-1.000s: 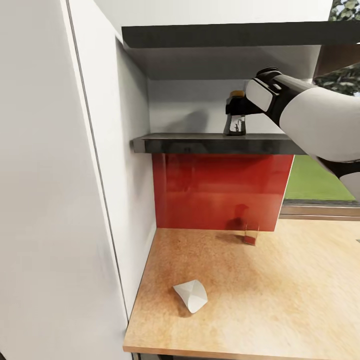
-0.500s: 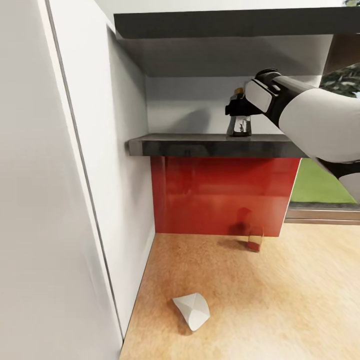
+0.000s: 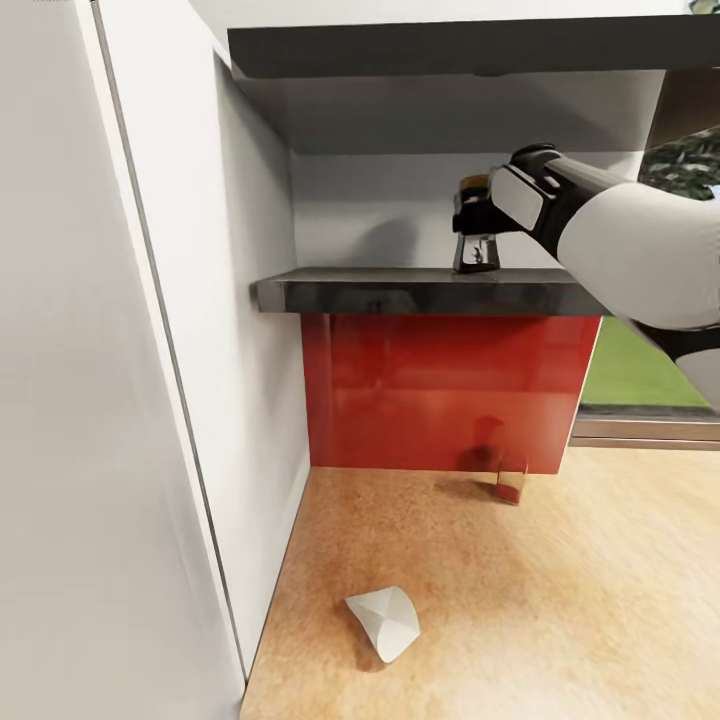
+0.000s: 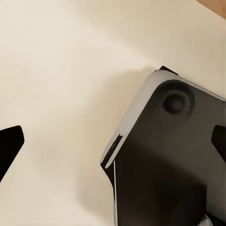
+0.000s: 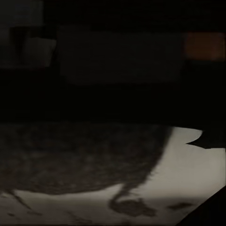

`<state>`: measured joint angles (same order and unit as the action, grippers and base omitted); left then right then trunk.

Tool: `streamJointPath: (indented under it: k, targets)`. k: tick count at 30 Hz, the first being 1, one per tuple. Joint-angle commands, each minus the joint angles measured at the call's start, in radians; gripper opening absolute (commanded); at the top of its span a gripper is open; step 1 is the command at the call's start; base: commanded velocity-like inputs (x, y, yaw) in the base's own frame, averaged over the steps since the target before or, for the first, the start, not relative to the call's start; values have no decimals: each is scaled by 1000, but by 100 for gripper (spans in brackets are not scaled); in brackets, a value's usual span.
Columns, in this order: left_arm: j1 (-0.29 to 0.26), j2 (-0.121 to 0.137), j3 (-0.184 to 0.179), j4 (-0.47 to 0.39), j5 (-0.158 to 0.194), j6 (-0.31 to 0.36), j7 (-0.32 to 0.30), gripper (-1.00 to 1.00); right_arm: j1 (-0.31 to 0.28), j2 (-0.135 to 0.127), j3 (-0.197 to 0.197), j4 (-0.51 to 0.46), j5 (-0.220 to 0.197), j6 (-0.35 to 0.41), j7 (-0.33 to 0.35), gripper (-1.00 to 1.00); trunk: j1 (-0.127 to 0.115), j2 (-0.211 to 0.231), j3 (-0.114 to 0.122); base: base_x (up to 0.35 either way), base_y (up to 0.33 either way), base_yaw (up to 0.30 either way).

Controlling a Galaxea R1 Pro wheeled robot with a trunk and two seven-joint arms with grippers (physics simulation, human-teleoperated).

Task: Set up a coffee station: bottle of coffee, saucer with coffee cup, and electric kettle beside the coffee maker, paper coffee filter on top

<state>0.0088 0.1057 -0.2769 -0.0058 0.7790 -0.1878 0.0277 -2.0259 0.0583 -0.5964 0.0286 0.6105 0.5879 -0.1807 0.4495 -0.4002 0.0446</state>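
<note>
shelf (image 3: 400,290), right gripper (image 3: 475,235) at coffee bottle (image 3: 474,255)

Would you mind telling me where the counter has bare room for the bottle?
The counter is bare right of the paper filter, out to the picture's edge. A small jar stands at the red backsplash. The right gripper crowds the bottle on the shelf.

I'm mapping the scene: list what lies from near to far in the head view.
Paper filter → small glass by the red backsplash → shelf with the coffee bottle.
</note>
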Motion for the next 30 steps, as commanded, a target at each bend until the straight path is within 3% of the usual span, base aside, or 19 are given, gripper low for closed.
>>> streamJointPath:
  k: [1,13,30]
  targets:
    - [0,0,-8,-1,5,-2,3,100,1,0,-18,4,-9,0,-7,-100,1,0,-1,0,0,0]
    - [0,-1,-8,-1,4,-2,3,100,4,4,-17,4,-8,0,-5,-100,1,0,0,0,0,0]
    - [0,0,-9,-2,3,-2,3,100,6,6,-17,4,-8,1,-4,-100,1,0,21,0,0,0]
